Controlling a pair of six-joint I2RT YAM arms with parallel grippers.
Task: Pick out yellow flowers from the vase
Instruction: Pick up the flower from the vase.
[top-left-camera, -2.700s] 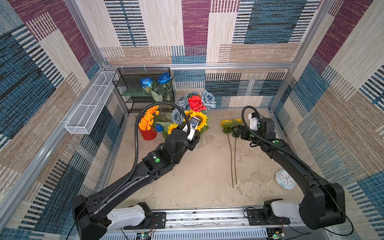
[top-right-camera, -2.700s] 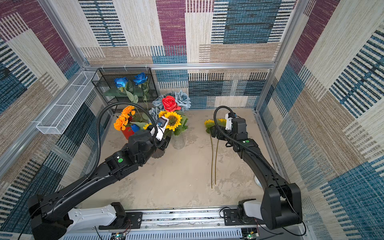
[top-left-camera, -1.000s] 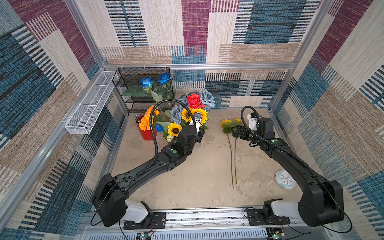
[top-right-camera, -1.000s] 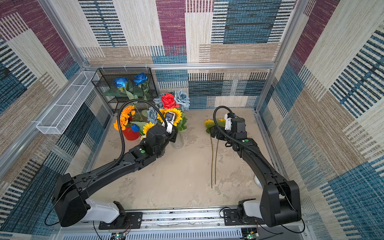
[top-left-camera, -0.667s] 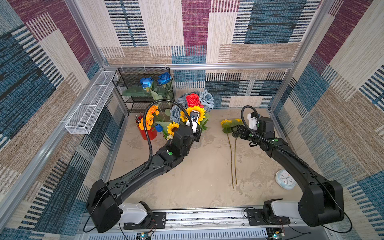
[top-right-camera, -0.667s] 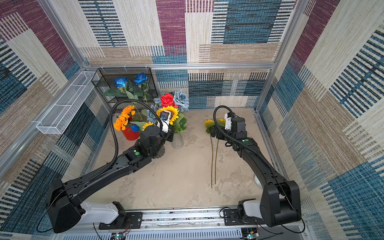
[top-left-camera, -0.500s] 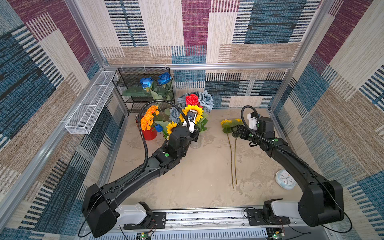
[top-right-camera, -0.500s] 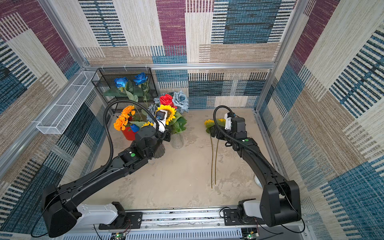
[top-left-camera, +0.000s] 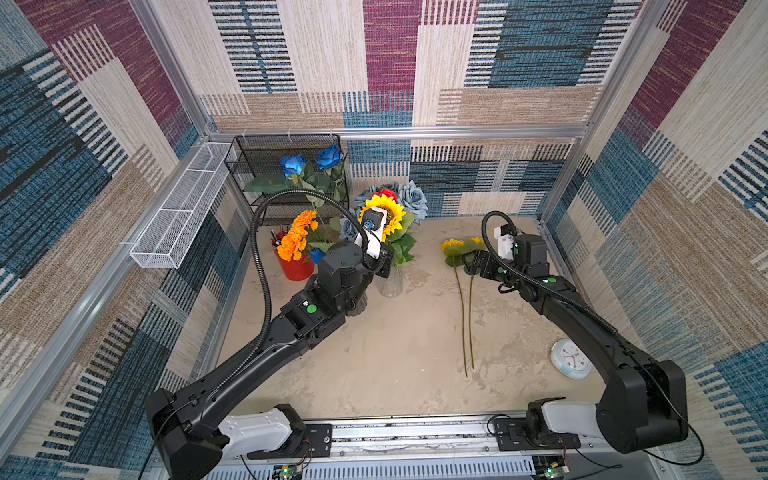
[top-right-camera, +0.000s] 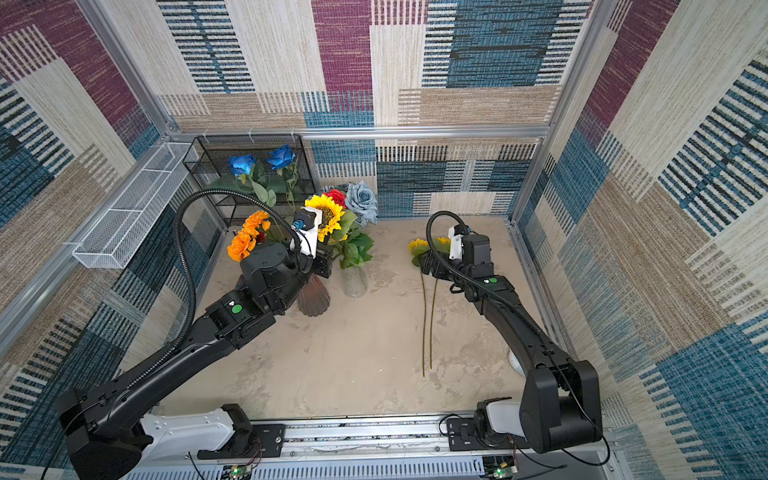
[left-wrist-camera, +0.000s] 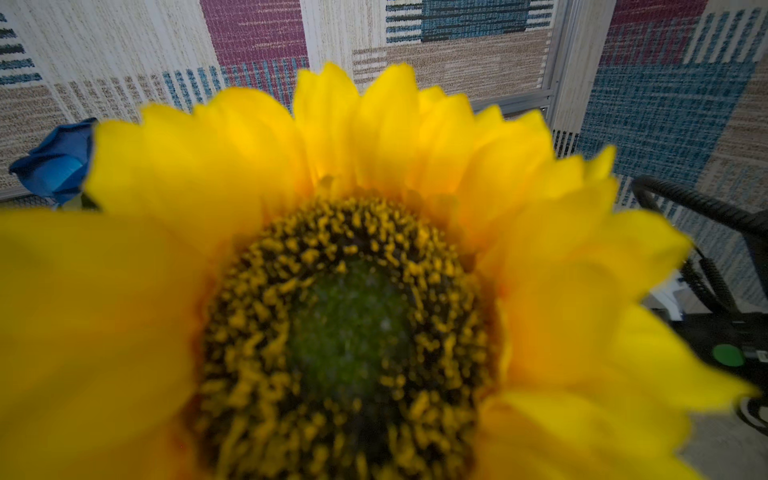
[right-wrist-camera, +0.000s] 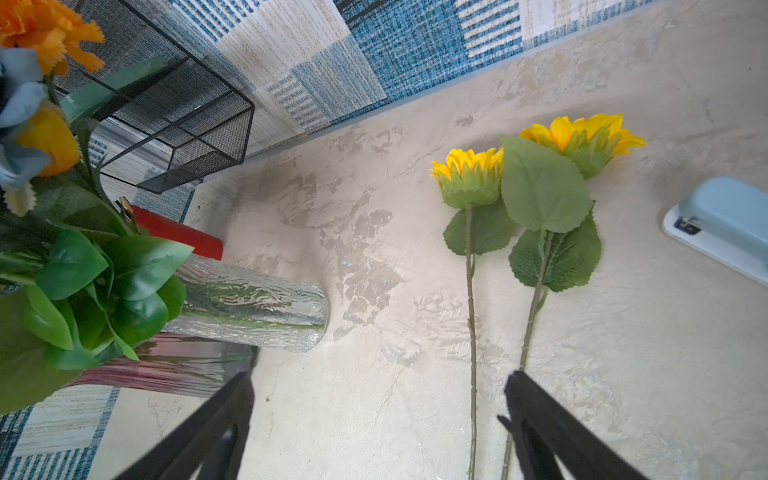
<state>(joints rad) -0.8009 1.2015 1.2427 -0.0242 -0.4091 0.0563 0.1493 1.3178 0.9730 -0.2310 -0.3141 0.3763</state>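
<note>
The sunflower (top-left-camera: 394, 216) has risen toward 12 o'clock, its stem clamped in the left pincer (top-left-camera: 384, 264); the right pincer (right-wrist-camera: 379, 376) stays wide, empty.

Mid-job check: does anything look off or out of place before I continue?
One thing: the sunflower head fills the left wrist view, so the left gripper cannot be checked there. Otherwise nothing stands out: two sunflowers lie flat, side by side, on the table.
</note>
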